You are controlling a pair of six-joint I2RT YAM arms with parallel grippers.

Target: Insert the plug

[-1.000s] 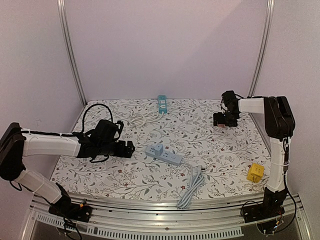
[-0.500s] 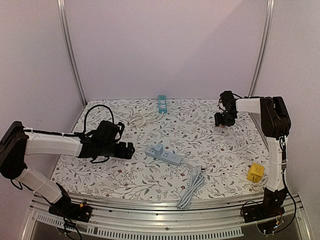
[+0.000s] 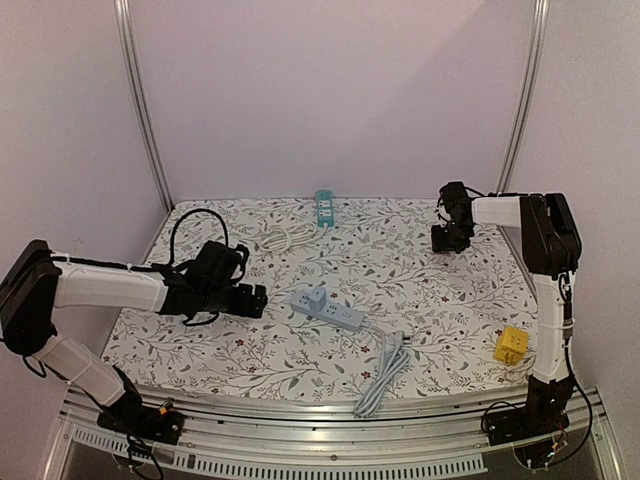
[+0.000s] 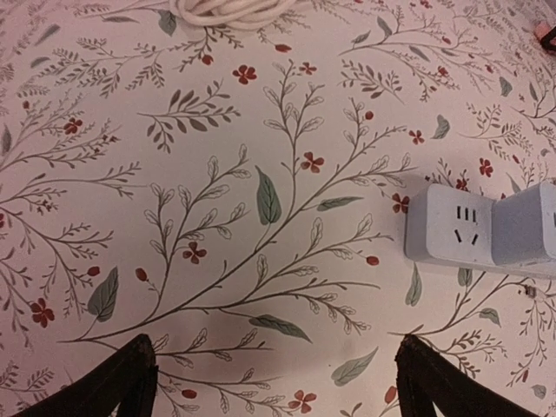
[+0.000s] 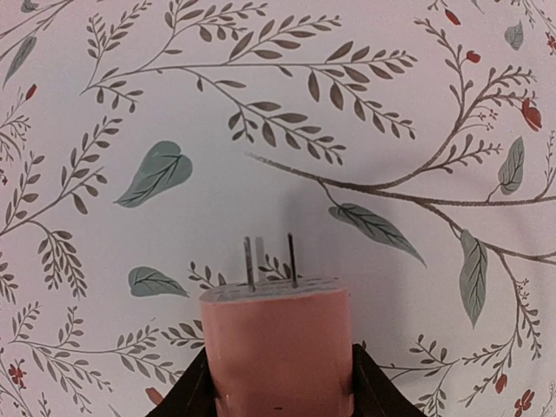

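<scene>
Presently, item one: pink plug (image 5: 276, 347), held in the right gripper (image 5: 276, 382), fingers pressed against both its sides, two flat prongs pointing away from the wrist toward the floral worktop (image 5: 261, 130). Location: far right of the worktop, still resting on it.

Item two: grey power strip (image 3: 327, 309), lying near the worktop's middle, long axis running from upper left to lower right in the top view, a white adapter already seated at its left end. It sits well apart from the plug, down and to the left of the right gripper (image 3: 447, 238).

Item three: left gripper (image 3: 252, 299), just beside the strip's left end, the nearer arm. Fingers spread wide, holding nothing.

Views: left wrist camera shows an unoccupied socket face (image 4: 453, 224) on the strip; the right wrist camera shows the prongs but no strip at all.
</scene>
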